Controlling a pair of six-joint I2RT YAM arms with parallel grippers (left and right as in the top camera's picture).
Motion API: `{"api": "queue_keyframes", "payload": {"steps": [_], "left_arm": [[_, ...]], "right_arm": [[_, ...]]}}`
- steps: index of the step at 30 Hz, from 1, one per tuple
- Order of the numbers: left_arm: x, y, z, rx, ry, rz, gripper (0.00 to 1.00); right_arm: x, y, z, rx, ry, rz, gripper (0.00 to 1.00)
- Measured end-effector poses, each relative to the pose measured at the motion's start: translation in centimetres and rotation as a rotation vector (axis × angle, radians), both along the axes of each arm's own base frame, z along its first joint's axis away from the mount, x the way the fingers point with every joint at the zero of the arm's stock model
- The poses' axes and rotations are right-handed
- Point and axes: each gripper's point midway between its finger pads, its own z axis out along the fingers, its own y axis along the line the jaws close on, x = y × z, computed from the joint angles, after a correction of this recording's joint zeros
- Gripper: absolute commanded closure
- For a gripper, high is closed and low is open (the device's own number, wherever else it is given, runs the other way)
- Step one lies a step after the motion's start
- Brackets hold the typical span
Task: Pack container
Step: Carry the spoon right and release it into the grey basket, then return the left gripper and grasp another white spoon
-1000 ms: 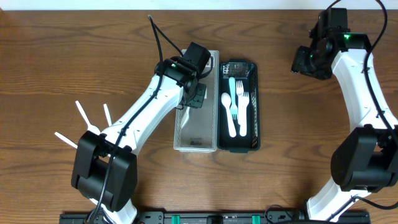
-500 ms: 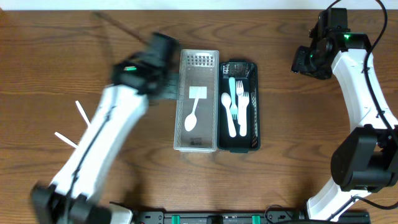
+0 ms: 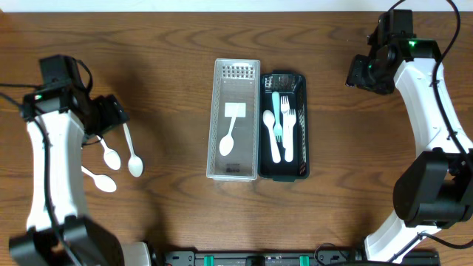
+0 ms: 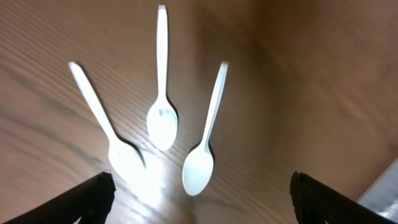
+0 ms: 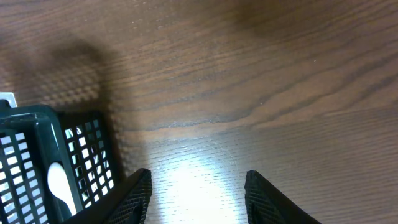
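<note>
A clear white basket (image 3: 240,164) stands at mid-table with one white spoon (image 3: 228,140) lying in it. Beside it on the right, a dark green basket (image 3: 302,125) holds a white spoon (image 3: 270,133) and white forks (image 3: 288,125). Three loose white spoons lie on the wood at the far left (image 3: 134,159) (image 3: 110,155) (image 3: 100,179). My left gripper (image 3: 111,118) hovers high above them, open and empty. In the left wrist view the spoon bowls (image 4: 199,169) (image 4: 163,121) (image 4: 123,158) lie ahead of the open left gripper (image 4: 202,208). My right gripper (image 3: 363,74) stands open and empty at the back right.
In the right wrist view the right gripper (image 5: 199,202) is over bare wood, with a corner of the dark green basket (image 5: 56,155) at its left. A white label (image 3: 235,109) lies in the white basket.
My left arm swung from over the white basket to the far left, opening its jaws. A spoon now lies in the white basket. The right arm has not moved.
</note>
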Motion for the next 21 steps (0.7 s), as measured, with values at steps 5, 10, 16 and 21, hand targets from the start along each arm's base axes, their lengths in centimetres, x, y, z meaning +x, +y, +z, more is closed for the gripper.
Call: {"api": "queue_keyframes", "payload": {"steps": [5, 10, 16, 21], "left_arm": [[0.0, -0.9, -6.2, -0.079, 0.124, -0.034, 0.08], [0.3, -1.4, -9.6, -0.119, 0.2, -0.064, 0.08], [0.1, -1.6, -12.5, -0.147, 0.267, -0.064, 0.08], [-0.2, -1.7, -14.2, -0.161, 0.312, -0.069, 0.08]], "right_arm": [[0.0, 0.0, 0.0, 0.0, 0.0, 0.0, 0.48], [0.0, 0.0, 0.0, 0.0, 0.0, 0.0, 0.48], [0.0, 0.0, 0.0, 0.0, 0.0, 0.0, 0.48], [0.0, 0.0, 0.0, 0.0, -0.001, 0.0, 0.48]]}}
